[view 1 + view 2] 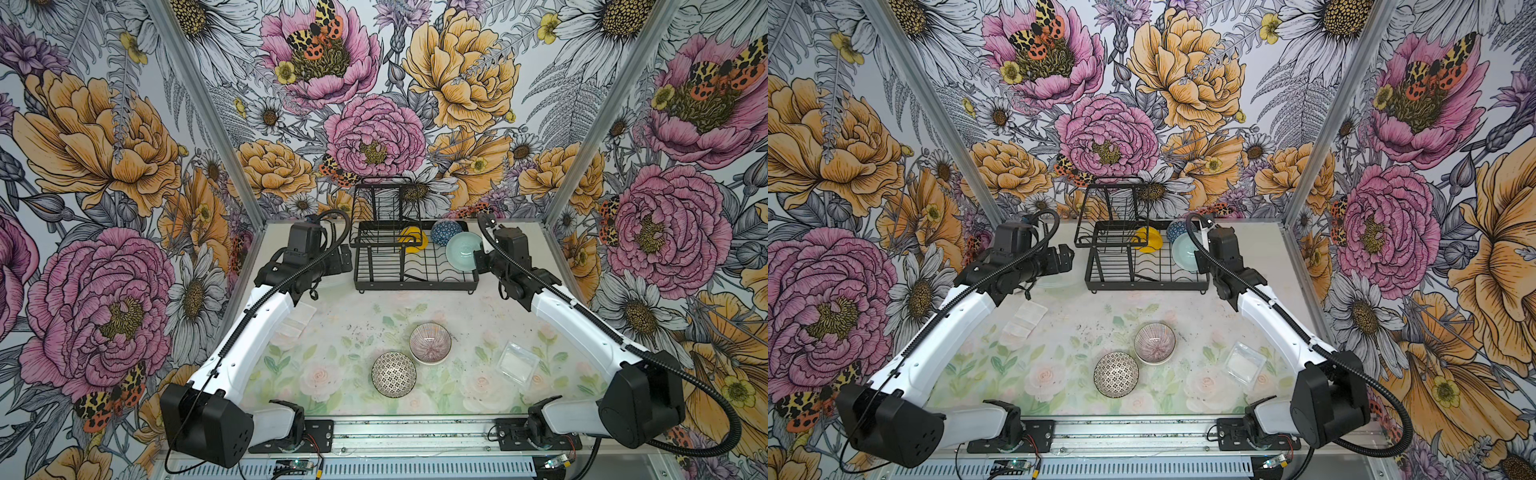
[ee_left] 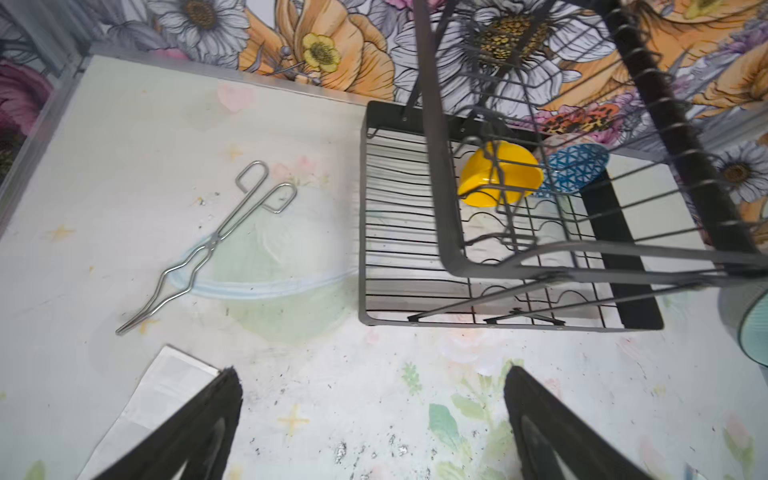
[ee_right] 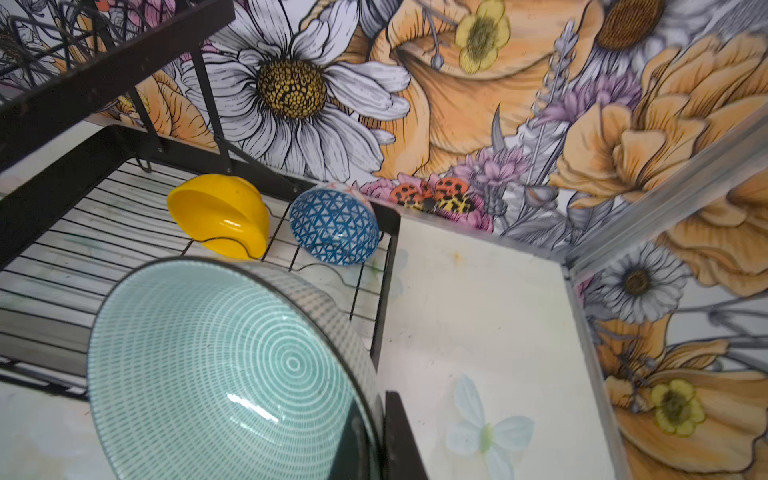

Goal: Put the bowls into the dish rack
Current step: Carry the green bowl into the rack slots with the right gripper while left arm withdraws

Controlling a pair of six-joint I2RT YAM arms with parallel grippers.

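Obs. from the bench side:

- Right claw [image 1: 478, 258] is pressed onto the rim of the teal bowl [image 3: 224, 365], one finger inside and one outside the wall. The bowl is tipped on edge over the right end of the dish rack [image 1: 415, 286], just in front of the blue bowl [image 3: 334, 224]. Cannot tell whether its lower edge rests on the wires.
- Left claw [image 2: 372, 374] is spread wide with nothing in it, hanging over the table [image 2: 124, 145] beside the rack's left end.
- Yellow bowl [image 3: 220, 216] and blue bowl lie tipped on the rack's lower wires at the back.
- Pink-striped bowl [image 1: 430, 343] and black-and-white bowl [image 1: 393, 375] sit upright mid-table, rims just about touching, well apart from the rack.
- A cream bowl is not visible in any view.
- Also on the table: wire tongs [image 2: 216, 241] left of the rack and a clear tub [image 1: 517, 365] on the right. Neither is part of the job.

Handling (judgement):

- The patterned bowls look like glazed ceramic. That would make them rigid and slick, with some weight for their size, and likely to chip against wire or each other.
- The only real hold is the rim, as a thin pinch across the wall.
- A rim hold lets the bowl swing, so it should go down gently into a slot.
- The two touching bowls may knock together when one is lifted. It seems safer to take the pink-striped one at the side away from its neighbour.
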